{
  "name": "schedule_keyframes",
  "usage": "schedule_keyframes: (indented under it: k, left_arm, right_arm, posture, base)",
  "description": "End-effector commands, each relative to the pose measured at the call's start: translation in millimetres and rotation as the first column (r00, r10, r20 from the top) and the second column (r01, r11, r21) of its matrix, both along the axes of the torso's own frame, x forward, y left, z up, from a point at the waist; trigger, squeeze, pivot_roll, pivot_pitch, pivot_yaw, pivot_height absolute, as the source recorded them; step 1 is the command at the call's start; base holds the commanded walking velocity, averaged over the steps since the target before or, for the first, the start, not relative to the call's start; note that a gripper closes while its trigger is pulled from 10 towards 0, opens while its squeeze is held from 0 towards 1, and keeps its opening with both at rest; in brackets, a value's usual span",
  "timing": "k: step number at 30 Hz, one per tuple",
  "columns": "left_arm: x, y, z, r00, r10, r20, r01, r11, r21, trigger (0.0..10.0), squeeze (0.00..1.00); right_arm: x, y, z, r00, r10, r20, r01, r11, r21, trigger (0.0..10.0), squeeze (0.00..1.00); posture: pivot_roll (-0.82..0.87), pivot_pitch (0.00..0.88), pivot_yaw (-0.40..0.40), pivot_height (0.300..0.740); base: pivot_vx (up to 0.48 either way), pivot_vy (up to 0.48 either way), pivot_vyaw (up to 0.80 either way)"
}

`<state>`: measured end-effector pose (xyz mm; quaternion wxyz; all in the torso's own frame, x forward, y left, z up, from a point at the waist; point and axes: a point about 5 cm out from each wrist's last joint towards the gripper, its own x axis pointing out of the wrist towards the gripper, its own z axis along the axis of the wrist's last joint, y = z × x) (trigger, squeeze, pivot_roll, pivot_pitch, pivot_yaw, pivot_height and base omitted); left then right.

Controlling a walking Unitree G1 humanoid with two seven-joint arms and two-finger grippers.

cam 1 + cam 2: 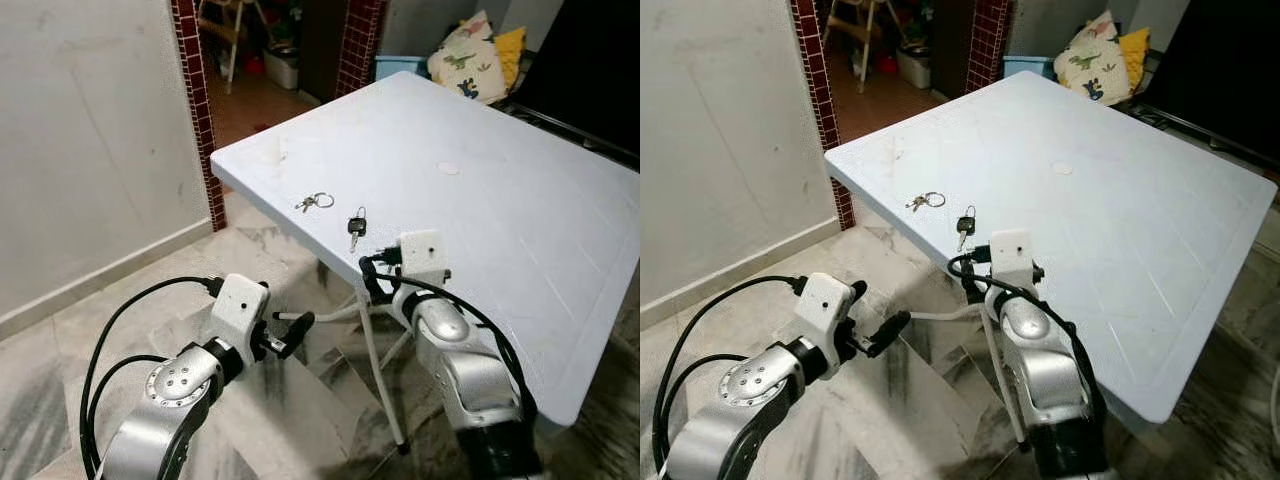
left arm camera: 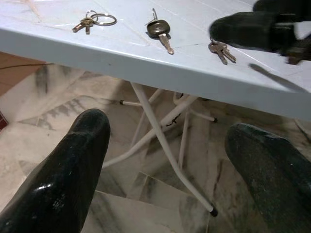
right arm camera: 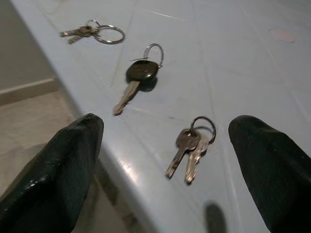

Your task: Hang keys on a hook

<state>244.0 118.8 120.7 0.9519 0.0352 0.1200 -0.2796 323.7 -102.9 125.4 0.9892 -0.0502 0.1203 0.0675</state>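
Three sets of keys lie near the front edge of the white table (image 1: 520, 230), toward its left corner. Farthest along that edge, nearest the corner, is a small bunch on a ring (image 3: 92, 32). Next comes a single black-headed key (image 3: 137, 77) with a loop of wire through its head, its blade pointing at the edge. Last is a pair of keys (image 3: 192, 145) on a small ring, lying close to the edge and between the spread fingers of the right gripper (image 3: 165, 165).

The right gripper hovers low over the edge with its fingers wide apart and nothing in them; the pair looks like the set it is lined up on. The left gripper (image 2: 165, 165) is just above table height, out in front of the edge over the marble floor — its fingers also spread and empty.

All three sets are probably light, hard and thin, and they lie flat on a smooth top, so I judge a pinch from above would tend to skid them rather than lift them. The blades of the pair seem the best hold: closing across them would leave the ring free for a hook. Nudging the pair toward the edge might let one finger get beneath — though it could as easily drop to the floor.

There are no containers on the table, and I cannot make out a hook anywhere.
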Motion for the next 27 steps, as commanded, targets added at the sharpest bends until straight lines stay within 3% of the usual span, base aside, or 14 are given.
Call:
schedule_keyframes:
  k: [1, 6, 10, 20, 21, 22, 23, 24, 27]
  left_arm:
    - [-1.6, -1.4, 3.1, 1.0, -0.003, 0.003, 0.003, 1.0, -0.006, 10.0, 0.0]
    - [-5.6, -6.3, 10.0, 1.0, -0.014, 0.009, 0.014, 1.0, -0.021, 10.0, 0.0]
    - [-6.6, -2.4, 12.5, 1.0, -0.018, 0.018, 0.018, 1.0, -0.009, 10.0, 0.0]
    - [-5.5, -3.0, 13.7, 1.0, -0.015, 0.012, 0.015, 1.0, -0.008, 10.0, 0.0]
    - [-5.2, -4.0, 13.7, 1.0, -0.018, 0.012, 0.018, 1.0, -0.01, 10.0, 0.0]
    - [-4.7, -4.9, 13.9, 1.0, -0.02, 0.013, 0.021, 1.0, -0.011, 10.0, 0.0]
    - [-4.3, -5.5, 14.0, 1.0, -0.022, 0.013, 0.022, 1.0, -0.012, 10.0, 0.0]
    - [-3.5, -6.1, 14.2, 1.0, -0.023, 0.015, 0.023, 1.0, -0.014, 10.0, 0.0]
    - [-2.3, -6.1, 13.8, 1.0, -0.017, 0.016, 0.017, 1.0, -0.016, 10.0, 0.0]
  right_arm:
    - [2.0, -2.9, -2.4, 1.0, -0.02, -0.005, 0.02, 1.0, -0.013, 10.0, 0.0]
    - [18.5, -15.5, 0.8, 0.996, -0.083, 0.041, 0.084, 0.996, -0.032, 10.0, 0.0]
    - [24.0, -26.0, -6.8, 0.992, -0.126, 0.007, 0.126, 0.992, -0.018, 10.0, 0.0]
    - [20.9, -17.5, -27.7, 0.99, -0.104, -0.091, 0.106, 0.994, 0.02, 10.0, 0.0]
    - [20.1, -15.1, -30.3, 0.99, -0.098, -0.098, 0.102, 0.994, 0.029, 8.9, 0.0]
    - [19.8, -13.4, -31.8, 0.99, -0.094, -0.102, 0.098, 0.994, 0.039, 2.5, 0.0]
    - [19.6, -12.3, -32.8, 0.99, -0.091, -0.105, 0.096, 0.994, 0.045, 2.5, 0.0]
    - [19.8, -10.7, -34.2, 0.99, -0.086, -0.109, 0.091, 0.995, 0.046, 0.0, 0.0]
    - [21.8, -9.4, -34.0, 0.99, -0.085, -0.109, 0.09, 0.995, 0.045, 0.0, 0.0]
  posture:
    - [0.12, 0.079, -0.124, 0.74]
    - [0.13, 0.084, -0.13, 0.74]
    - [0.14, 0.086, -0.13, 0.74]
    - [0.14, 0.084, -0.128, 0.74]
    - [0.13, 0.08, -0.128, 0.74]
    - [0.13, 0.079, -0.128, 0.74]
    - [0.13, 0.079, -0.128, 0.74]
    - [0.13, 0.077, -0.128, 0.74]
    - [0.13, 0.073, -0.13, 0.74]
  base:
    - [0.0, 0.0, 0.0]
    - [0.0, 0.0, 0.0]
    - [0.0, 0.0, 0.0]
    - [0.0, 0.0, 0.0]
    - [0.0, 0.0, 0.0]
    - [0.0, 0.0, 0.0]
    - [0.0, 0.0, 0.0]
    - [0.0, 0.0, 0.0]
    - [0.0, 0.0, 0.0]
